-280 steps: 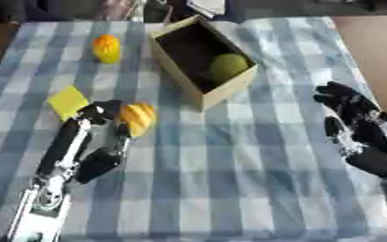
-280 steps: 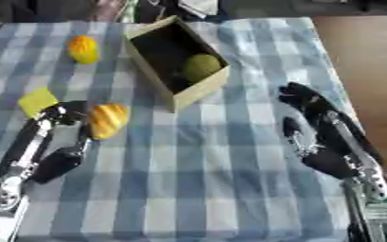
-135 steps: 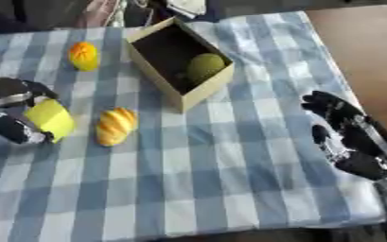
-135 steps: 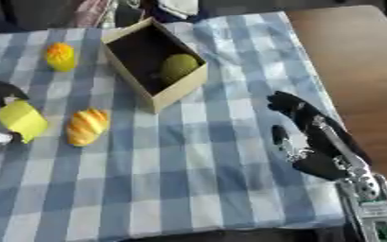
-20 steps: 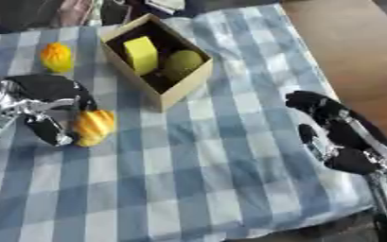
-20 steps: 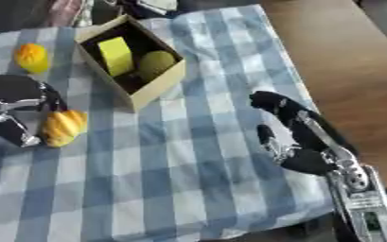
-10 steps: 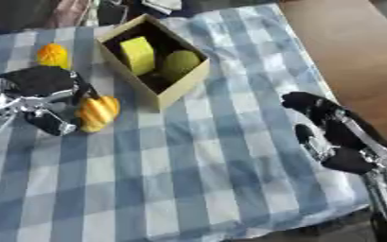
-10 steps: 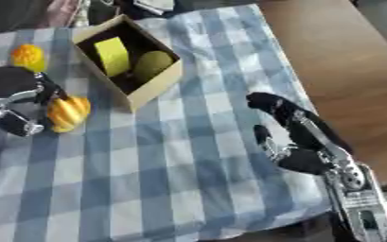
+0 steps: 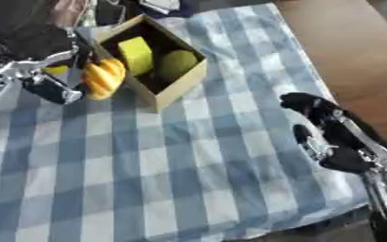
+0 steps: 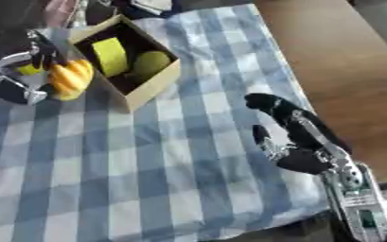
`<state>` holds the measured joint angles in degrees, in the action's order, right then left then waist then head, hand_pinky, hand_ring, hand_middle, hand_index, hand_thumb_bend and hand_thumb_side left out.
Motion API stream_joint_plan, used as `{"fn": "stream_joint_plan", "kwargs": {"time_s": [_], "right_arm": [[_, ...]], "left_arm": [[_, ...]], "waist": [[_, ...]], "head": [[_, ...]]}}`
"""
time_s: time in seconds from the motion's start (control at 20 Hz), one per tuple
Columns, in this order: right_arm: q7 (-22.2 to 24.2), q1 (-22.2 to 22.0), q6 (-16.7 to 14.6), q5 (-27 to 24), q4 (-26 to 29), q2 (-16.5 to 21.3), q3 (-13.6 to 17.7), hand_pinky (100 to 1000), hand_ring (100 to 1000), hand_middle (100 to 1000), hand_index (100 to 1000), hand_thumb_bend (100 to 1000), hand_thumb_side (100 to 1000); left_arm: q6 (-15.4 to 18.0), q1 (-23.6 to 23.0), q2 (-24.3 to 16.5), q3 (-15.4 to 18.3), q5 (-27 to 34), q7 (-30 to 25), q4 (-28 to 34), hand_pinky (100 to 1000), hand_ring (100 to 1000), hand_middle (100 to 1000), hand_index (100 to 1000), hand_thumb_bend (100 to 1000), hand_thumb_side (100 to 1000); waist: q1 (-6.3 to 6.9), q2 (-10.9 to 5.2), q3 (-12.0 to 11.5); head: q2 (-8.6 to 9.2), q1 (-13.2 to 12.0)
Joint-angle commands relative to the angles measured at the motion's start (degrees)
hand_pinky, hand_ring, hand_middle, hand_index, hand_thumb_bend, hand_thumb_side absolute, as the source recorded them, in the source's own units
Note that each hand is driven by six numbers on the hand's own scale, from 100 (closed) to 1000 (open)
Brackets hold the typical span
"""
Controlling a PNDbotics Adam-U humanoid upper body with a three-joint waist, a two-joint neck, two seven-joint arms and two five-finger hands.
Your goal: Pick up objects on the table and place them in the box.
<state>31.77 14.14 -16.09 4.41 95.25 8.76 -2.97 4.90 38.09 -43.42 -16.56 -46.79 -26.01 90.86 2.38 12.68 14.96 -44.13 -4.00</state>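
**Left hand holding ribbed orange-yellow object beside the box**

1. Left hand: located at the upper left of the view, above the blue-and-white checked tablecloth. Its fingers are curled round a ribbed orange-yellow object, resembling a small bread loaf or croissant; the hand grips it from the left side.

2. Held object: elongated. Its long axis runs slantwise across the picture, with the upper end leaning toward the box. Its right flank lies just beside the box's left wall; whether the two touch cannot be told.

3. Cardboard box: open-topped, rectangular, set askew, with its long axis running from the upper left to the lower right of the view. Inside stand a yellow block toward the left and a green rounded fruit to its right, touching or nearly so.

4. A small yellow-orange item shows partly behind the left hand; its shape cannot be made out.

5. Right hand: at the right, over the tablecloth near its edge, well apart from the box. Its fingers are relaxed and extended, holding nothing.
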Motion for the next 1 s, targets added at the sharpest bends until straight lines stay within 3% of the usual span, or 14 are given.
{"fn": "stream_joint_plan", "kwargs": {"time_s": [0.05, 0.35, 0.55, 0.65, 0.9, 1.0], "right_arm": [[0.4, 0.7, -0.1, -0.1, 0.3, 0.2, -0.3, 1000, 912, 881, 915, 100, 373], [0.8, 0.9, -0.1, -0.3, 0.1, 0.3, -0.8, 1000, 912, 881, 913, 100, 375], [1.0, 1.0, -0.2, -0.4, 0.1, 0.2, -0.9, 1000, 912, 881, 912, 100, 375], [1.0, 1.0, -0.2, -0.4, 0.0, 0.2, -0.8, 1000, 912, 881, 911, 100, 373], [0.8, 1.0, -0.3, -0.3, -0.1, 0.2, -0.7, 1000, 912, 881, 910, 100, 371], [0.8, 1.0, -0.3, -0.3, -0.1, 0.2, -0.7, 1000, 912, 881, 909, 100, 370]], "left_arm": [[-0.6, 3.3, 1.7, -0.5, -2.1, 2.8, -3.0, 604, 527, 519, 661, 229, 109], [-0.4, 7.3, 6.0, -2.9, -6.4, 6.0, -8.0, 630, 564, 576, 713, 244, 124], [0.9, 7.7, 7.9, -4.6, -8.0, 4.8, -9.7, 663, 611, 666, 785, 264, 142], [1.3, 7.6, 8.3, -5.1, -8.7, 4.0, -10.1, 678, 640, 717, 820, 276, 183], [0.8, 6.8, 7.7, -5.0, -9.3, 4.7, -9.1, 709, 683, 777, 870, 307, 452], [0.4, 6.6, 6.8, -4.7, -8.8, 4.9, -7.9, 714, 691, 785, 872, 321, 487]], "waist": [[-0.02, -0.83, 0.5], [-0.08, -0.67, 1.4], [-0.14, -0.58, 1.5], [-0.21, -0.57, 1.5], [-0.4, -0.57, 1.3], [-0.45, -0.59, 1.1]], "head": [[0.02, -0.5], [0.02, -0.9], [0.02, -0.9], [0.02, -1.0], [0.02, -0.7], [0.02, -0.6]]}}
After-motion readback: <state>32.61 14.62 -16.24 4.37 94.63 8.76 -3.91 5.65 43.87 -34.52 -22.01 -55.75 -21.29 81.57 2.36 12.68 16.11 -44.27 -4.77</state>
